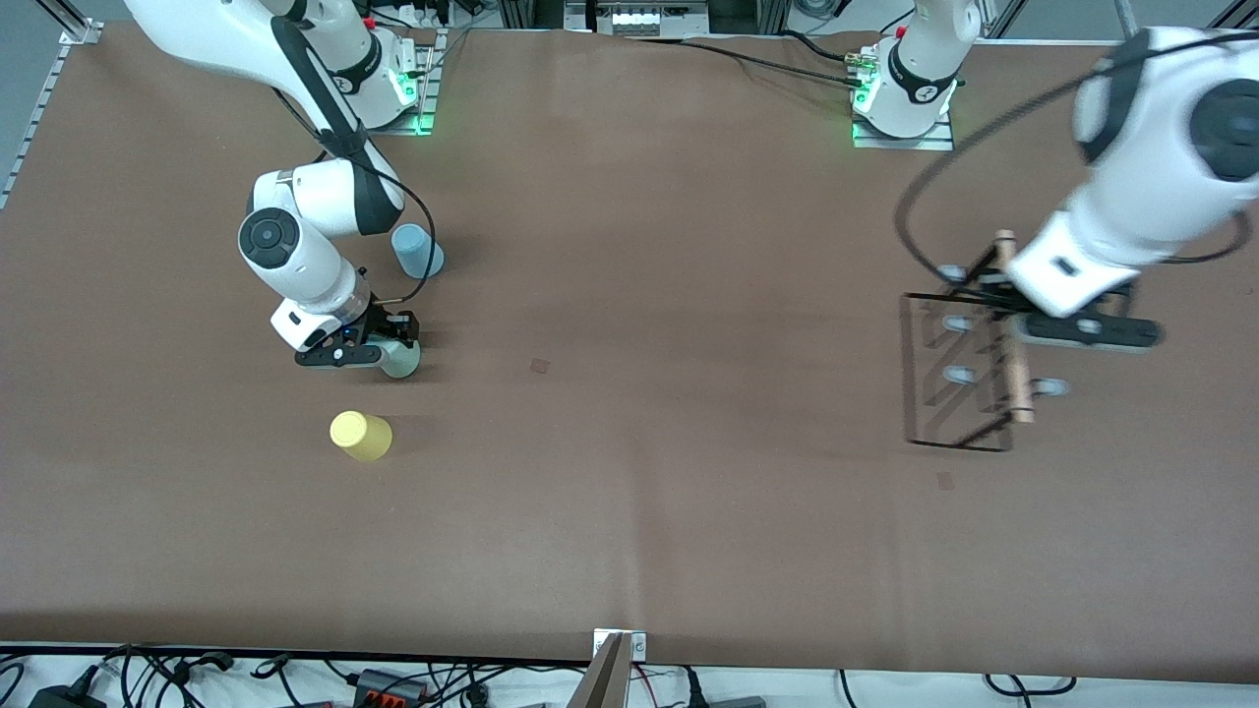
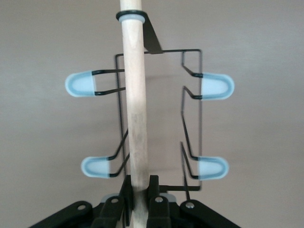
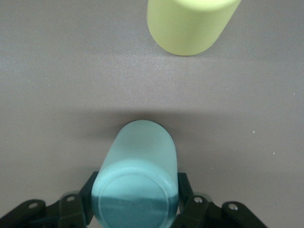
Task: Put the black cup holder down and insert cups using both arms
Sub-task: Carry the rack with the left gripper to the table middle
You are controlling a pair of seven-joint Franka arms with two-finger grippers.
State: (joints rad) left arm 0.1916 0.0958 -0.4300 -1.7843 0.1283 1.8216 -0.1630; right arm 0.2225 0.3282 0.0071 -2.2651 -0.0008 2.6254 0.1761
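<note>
The black cup holder (image 1: 959,385) is at the left arm's end of the table. My left gripper (image 1: 1005,313) is shut on its wooden rod handle (image 1: 1015,359). In the left wrist view the jaws (image 2: 139,187) clamp the handle (image 2: 135,104), with blue-tipped pegs (image 2: 217,86) on both sides. I cannot tell whether the holder's base touches the table. My right gripper (image 1: 391,342) is low at the right arm's end, shut on the pale sage green cup (image 1: 402,360), which stands base up (image 3: 137,175). The yellow cup (image 1: 361,436) (image 3: 190,23) stands nearer the front camera. The light blue cup (image 1: 418,251) stands farther off.
The brown table cover (image 1: 629,295) spans the whole table. A metal bracket (image 1: 620,651) sits at the table's front edge, with cables along it. The arm bases (image 1: 905,93) stand along the edge farthest from the front camera.
</note>
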